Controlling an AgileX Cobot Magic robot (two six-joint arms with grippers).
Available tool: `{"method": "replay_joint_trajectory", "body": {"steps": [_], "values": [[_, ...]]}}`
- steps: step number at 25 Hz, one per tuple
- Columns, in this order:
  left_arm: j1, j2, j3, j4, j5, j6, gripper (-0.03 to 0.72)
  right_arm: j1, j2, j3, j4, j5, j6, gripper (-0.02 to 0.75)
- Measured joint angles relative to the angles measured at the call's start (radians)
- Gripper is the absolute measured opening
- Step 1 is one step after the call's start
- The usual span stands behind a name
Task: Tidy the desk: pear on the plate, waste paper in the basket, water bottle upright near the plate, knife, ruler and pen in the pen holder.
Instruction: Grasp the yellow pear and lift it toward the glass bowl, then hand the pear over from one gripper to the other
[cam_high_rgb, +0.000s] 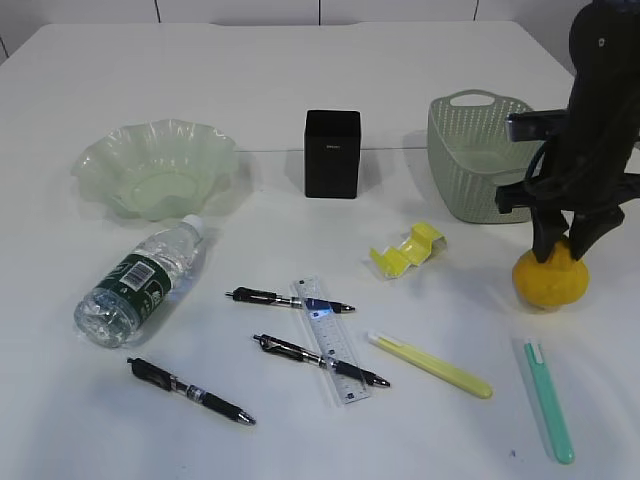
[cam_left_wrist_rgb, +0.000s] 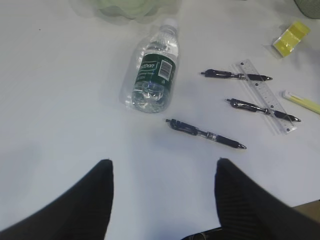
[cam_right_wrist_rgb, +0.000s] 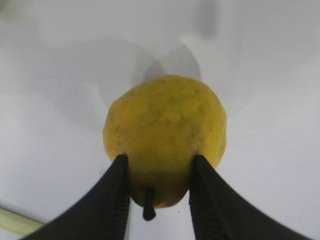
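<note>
Right tool (cam_high_rgb: 566, 243) is clamped on the pear (cam_high_rgb: 551, 277) at the right side of the table (cam_high_rgb: 300, 80), fingers (cam_right_wrist_rgb: 116, 200) pressed on both flanks by the stem end; pear looks to be resting on the table, just in front of the basket (cam_high_rgb: 470, 150). Left tool (cam_left_wrist_rgb: 162, 195) hangs open over bare table w/ nothing between its jaws. So I'd say the job's barely begun: plate (cam_high_rgb: 155, 165) at far left is empty, pen holder (cam_high_rgb: 332, 152) at centre shows nothing sticking out, water bottle (cam_high_rgb: 140, 283) lies on its side near the plate, cap toward it. Ruler (cam_high_rgb: 330, 340) & three black pens (cam_high_rgb: 190, 390) lie loose near centre, two pens across the ruler. A crumpled yellow paper (cam_high_rgb: 408, 248) sits left of the basket, not binned. Bottle's dark green label has white lettering + a barcode, too blurred to read; holder has a tiny mark, illegible.
</note>
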Motion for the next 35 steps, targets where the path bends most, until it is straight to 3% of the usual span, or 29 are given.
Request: {"method": "replay_joint_trajectory", "body": {"steps": [16, 26, 35], "values": [[0.000, 0.000, 0.000, -0.016, 0.001, 0.000, 0.437, 0.002, -0.148, 0.000, 0.165, 0.008, -0.109, 0.253], [0.000, 0.000, 0.000, -0.016, 0.001, 0.000, 0.430, 0.002, -0.215, 0.000, 0.410, 0.047, -0.280, 0.252], [0.000, 0.000, 0.000, -0.017, 0.001, 0.003, 0.426, 0.002, -0.249, 0.000, 0.697, 0.051, -0.614, 0.252]]}}
